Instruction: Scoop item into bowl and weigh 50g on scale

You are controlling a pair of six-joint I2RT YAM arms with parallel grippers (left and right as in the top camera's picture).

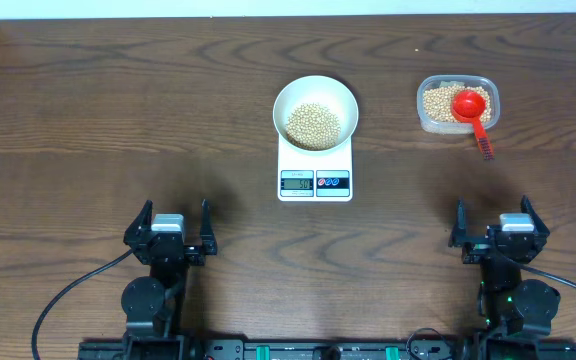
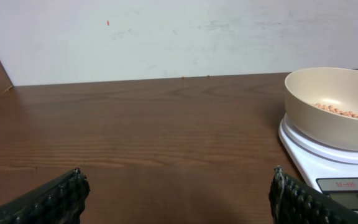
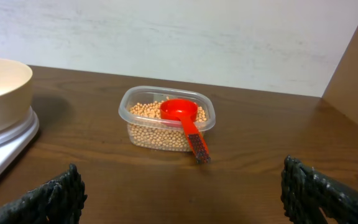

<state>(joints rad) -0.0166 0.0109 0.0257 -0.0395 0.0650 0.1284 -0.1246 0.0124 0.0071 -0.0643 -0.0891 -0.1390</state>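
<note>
Beans [image 1: 313, 125]: tiny, round, hard, light; roll away easy. Pile sits in smooth white bowl [image 1: 281, 100] on flat scale [image 1: 315, 162], middle of frame. More beans in clear plastic tub [image 1: 420, 105], upper right. Lift them with red scoop [image 1: 471, 104]; hold its handle. Left gripper [image 1: 176, 215] and right gripper [image 1: 495, 215] spread wide, holding nothing.

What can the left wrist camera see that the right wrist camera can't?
Only the left wrist view shows the grey display on the front of the scale. Only the right wrist view shows the clear tub of beans with the red scoop resting in it, handle poking out over the rim. Both show the bowl sitting on the scale, the brown table and the pale wall behind.
</note>
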